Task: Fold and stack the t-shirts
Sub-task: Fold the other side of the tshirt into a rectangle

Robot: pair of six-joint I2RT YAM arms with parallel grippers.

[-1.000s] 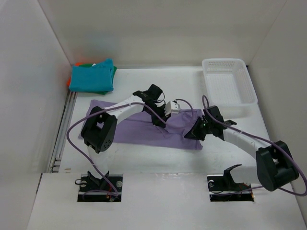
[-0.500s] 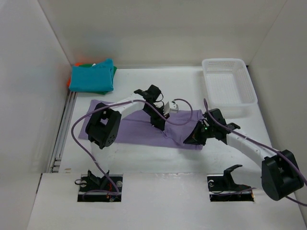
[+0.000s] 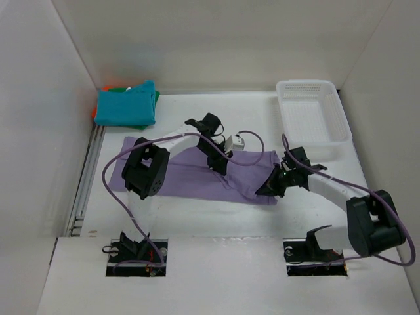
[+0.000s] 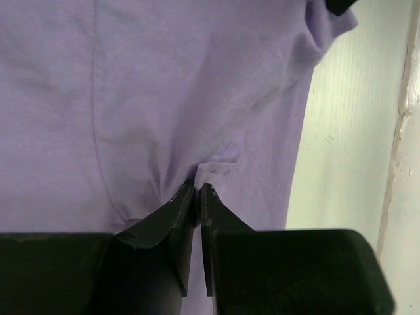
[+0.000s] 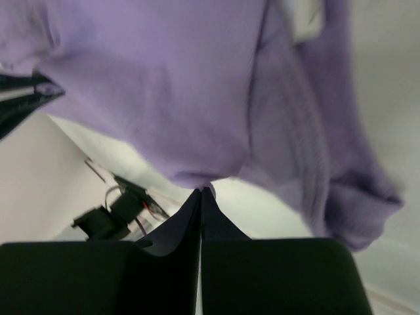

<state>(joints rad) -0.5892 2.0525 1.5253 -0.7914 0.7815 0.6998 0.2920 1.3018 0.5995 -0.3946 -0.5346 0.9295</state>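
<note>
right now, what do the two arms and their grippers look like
Left arm and right arm: white tubular links, bulky black joint housings, a loose purple cable looping along each. Left gripper and right gripper: matte black, two tapered wedge fingers. No markings visible.

Count: four t-shirts; one lavender shirt (image 3: 190, 180) partly folded, left of basket (image 3: 312, 85) and nearer arm bases; three stacked far left of basket: teal shirt (image 3: 125, 105) on top, dark green shirt (image 3: 156, 97) and orange shirt (image 3: 106, 88) showing only as edges beneath; one basket, white mesh; two arms: left arm (image 3: 174, 141), right arm (image 3: 331, 190); two grippers, one per arm: left gripper (image 4: 198, 187), right gripper (image 5: 202, 191); two purple cables (image 3: 105, 190), one per arm; two base cut-outs (image 3: 136, 256), near side from basket
</note>
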